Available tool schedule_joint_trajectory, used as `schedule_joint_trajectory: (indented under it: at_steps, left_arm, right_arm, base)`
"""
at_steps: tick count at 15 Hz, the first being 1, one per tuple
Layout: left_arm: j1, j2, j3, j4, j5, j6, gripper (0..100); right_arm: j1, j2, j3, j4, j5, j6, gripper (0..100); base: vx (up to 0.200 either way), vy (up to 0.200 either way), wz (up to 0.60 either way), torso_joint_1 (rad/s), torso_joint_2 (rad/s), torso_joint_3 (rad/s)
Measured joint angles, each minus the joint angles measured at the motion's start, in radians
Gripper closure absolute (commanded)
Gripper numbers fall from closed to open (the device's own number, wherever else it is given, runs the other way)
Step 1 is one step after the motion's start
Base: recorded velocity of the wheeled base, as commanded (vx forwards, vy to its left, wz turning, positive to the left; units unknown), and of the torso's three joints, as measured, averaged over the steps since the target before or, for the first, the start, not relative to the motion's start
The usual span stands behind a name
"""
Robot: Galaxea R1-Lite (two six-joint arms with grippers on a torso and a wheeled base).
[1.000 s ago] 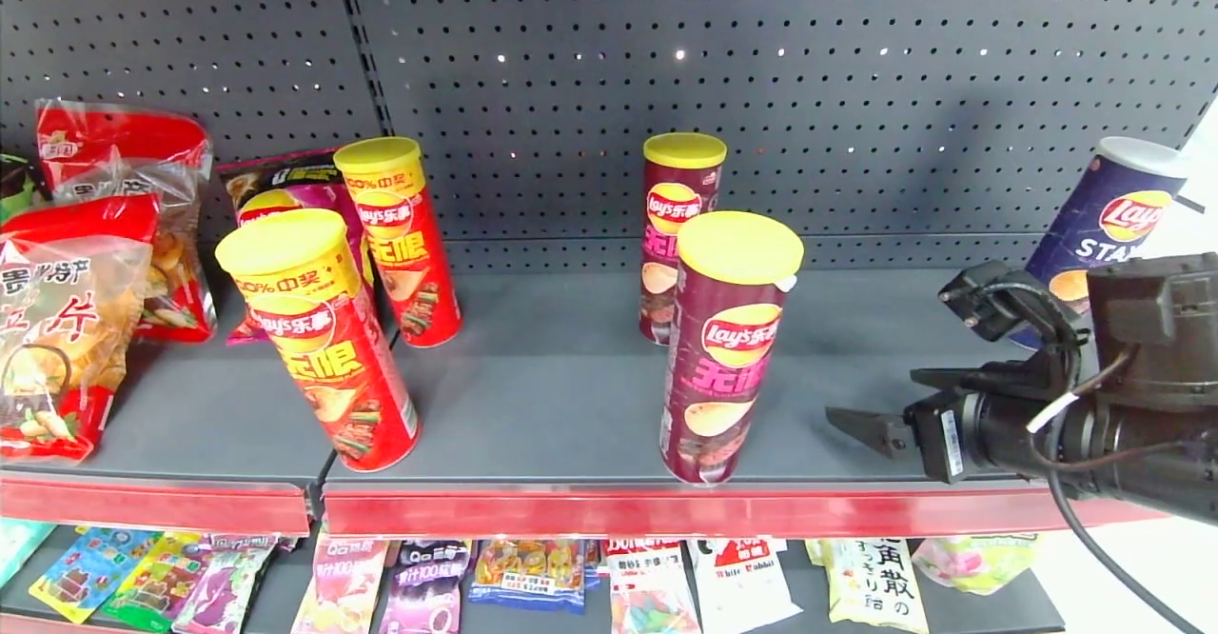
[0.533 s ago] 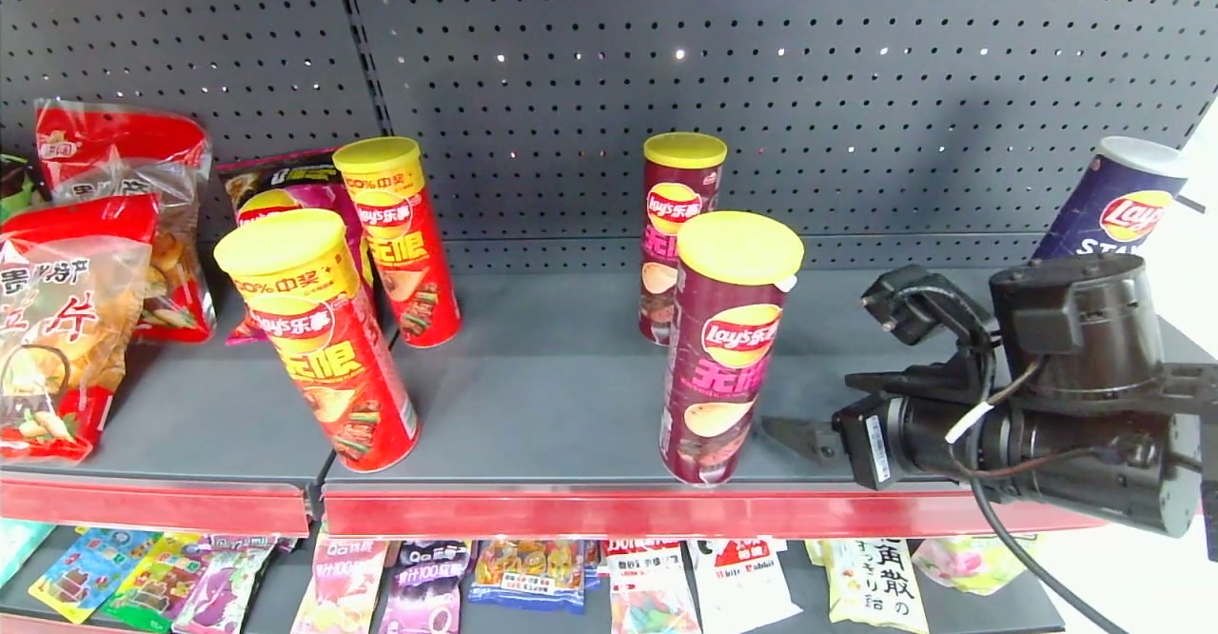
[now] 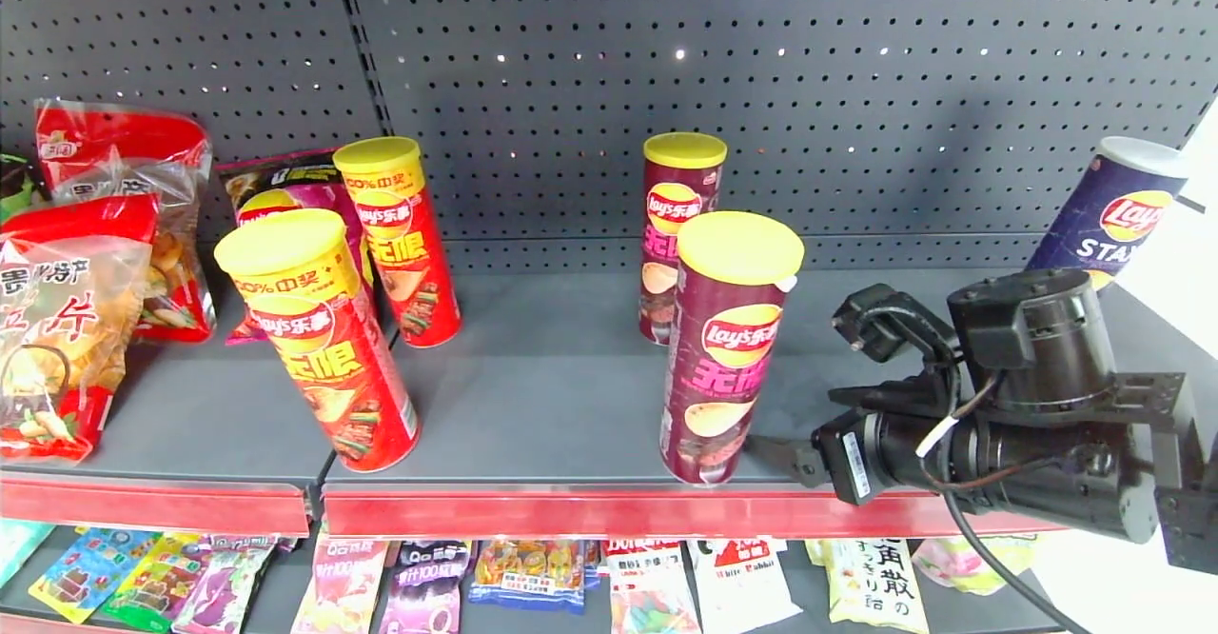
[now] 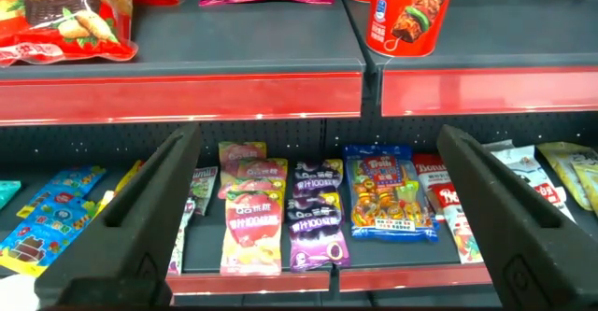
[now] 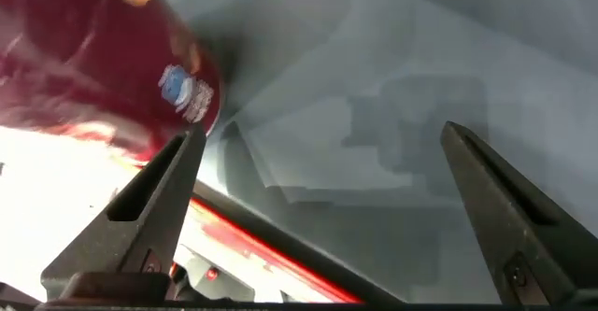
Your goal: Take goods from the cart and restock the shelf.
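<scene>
A maroon chip can (image 3: 728, 348) with a yellow lid stands upright near the front lip of the grey shelf (image 3: 552, 386); a second maroon can (image 3: 677, 225) stands behind it. My right gripper (image 3: 799, 425) is open and empty, lying low over the shelf just right of the front can's base. In the right wrist view that can (image 5: 93, 59) is just outside one finger of the open right gripper (image 5: 322, 134). My left gripper (image 4: 318, 138) is open and empty, below shelf level, facing the lower shelf's candy bags (image 4: 318, 218).
Two red cans (image 3: 319, 339) (image 3: 400, 239) stand left of centre, with snack bags (image 3: 67, 329) at the far left. A blue can (image 3: 1109, 210) leans at the back right. The shelf's red front lip (image 3: 666, 512) runs below the gripper. Bare shelf lies between the can groups.
My right arm has moved left along the shelf front, bringing its open gripper close to the front maroon can's base. The cans have not moved.
</scene>
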Motion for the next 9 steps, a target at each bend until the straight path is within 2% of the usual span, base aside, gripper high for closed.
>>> schedule_joint_trajectory:
  at_steps: [9]
  left_arm:
    - [0.0,0.0,0.0,0.0,0.0,0.0,0]
  right_arm:
    - [0.051,0.004,0.004,0.0,-0.001,-0.002,0]
  base:
    - [0.0,0.0,0.0,0.0,0.0,0.0]
